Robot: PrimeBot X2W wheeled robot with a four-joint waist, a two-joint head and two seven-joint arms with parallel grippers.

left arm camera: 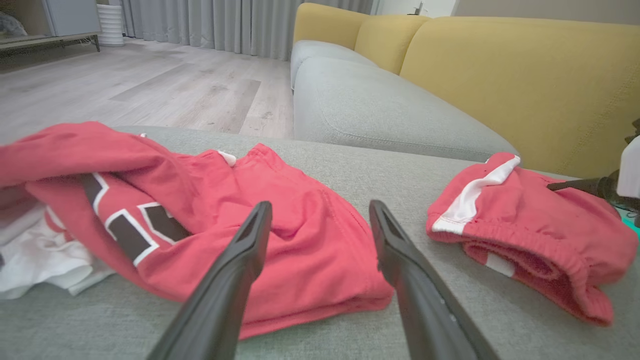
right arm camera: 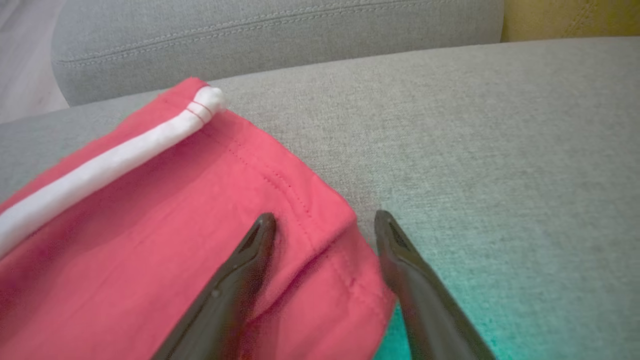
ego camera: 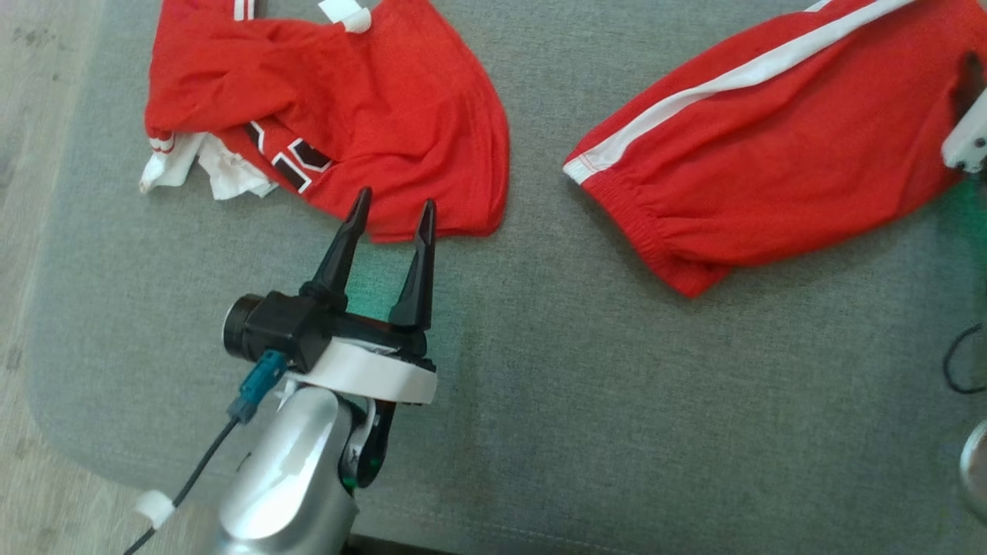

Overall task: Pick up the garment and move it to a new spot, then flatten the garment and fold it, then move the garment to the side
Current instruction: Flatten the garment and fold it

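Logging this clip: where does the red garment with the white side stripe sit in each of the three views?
Head view: striped red garment at upper right, running off the right edge.
Left wrist view: right side, mid-height.
Right wrist view: left and lower left, its corner between the right tool's fingers.
Shared landmark: the grey cushion it lies on.

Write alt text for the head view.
The robot's open left hand is poised over the hem of a crumpled red jersey on a grey cushion. A second red garment with a white stripe lies apart to its right.
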